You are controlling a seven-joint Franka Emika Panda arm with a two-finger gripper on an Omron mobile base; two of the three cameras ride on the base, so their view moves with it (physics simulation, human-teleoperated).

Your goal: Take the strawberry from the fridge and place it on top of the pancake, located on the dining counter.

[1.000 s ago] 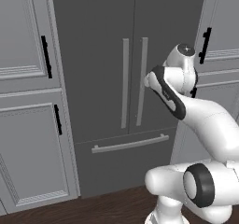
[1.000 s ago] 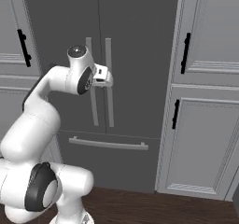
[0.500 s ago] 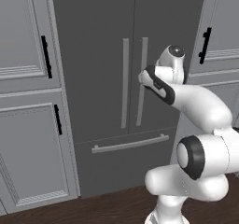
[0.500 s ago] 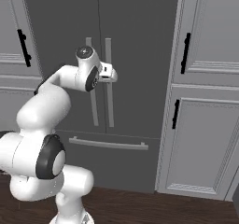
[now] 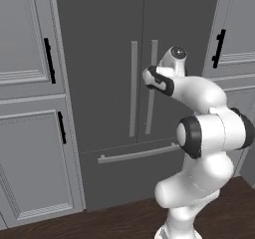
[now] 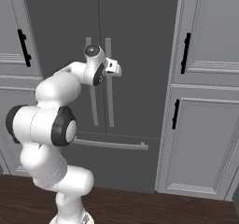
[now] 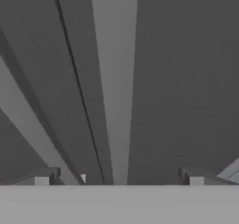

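You are working with the gripper [image 7: 119,181] spread as wide as it goes and holding nothing; its 2 fingertips [image 7: 42,180] are sitting either side of the right door's handle [image 7: 114,78], which is running straight up the middle of the hand view. To do this step well, you are wanting the bar centred between the jaws and seated deep before you close, then a pull along the door's swing so the hinge is not fighting you.

Just beyond, the fridge [image 5: 99,59] is standing with both doors shut, so the strawberry, presumably inside, is hidden from you. The left handle [image 5: 133,88] is sitting just beside the one you are taking; keep a finger from catching it. Below, the drawer bar [image 6: 109,144] is running across. Pale cabinets [image 6: 205,101] are flanking the fridge and may be limiting the swing.
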